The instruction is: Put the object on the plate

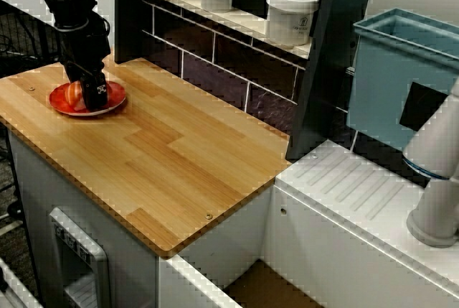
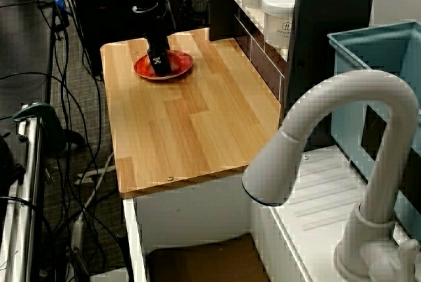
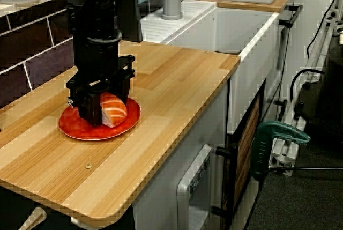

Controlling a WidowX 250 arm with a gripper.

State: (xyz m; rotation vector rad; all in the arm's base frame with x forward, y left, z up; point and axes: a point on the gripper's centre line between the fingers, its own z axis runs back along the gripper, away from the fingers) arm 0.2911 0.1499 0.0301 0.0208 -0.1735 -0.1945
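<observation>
Side view shows jaws gripping nigiri (image 3: pixel 113 109) on plate (image 3: pixel 75 128); the faucet view seemingly hides it.

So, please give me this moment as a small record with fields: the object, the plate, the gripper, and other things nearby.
object: salmon nigiri, on the plate, between the gripper's fingers
plate: red plate, on the wooden counter, near one end
gripper: black gripper, lowered over the plate; whether it grips or has let go cannot be told
nearby: white lidded jars on the shelf behind
task state: object is at the plate
</observation>
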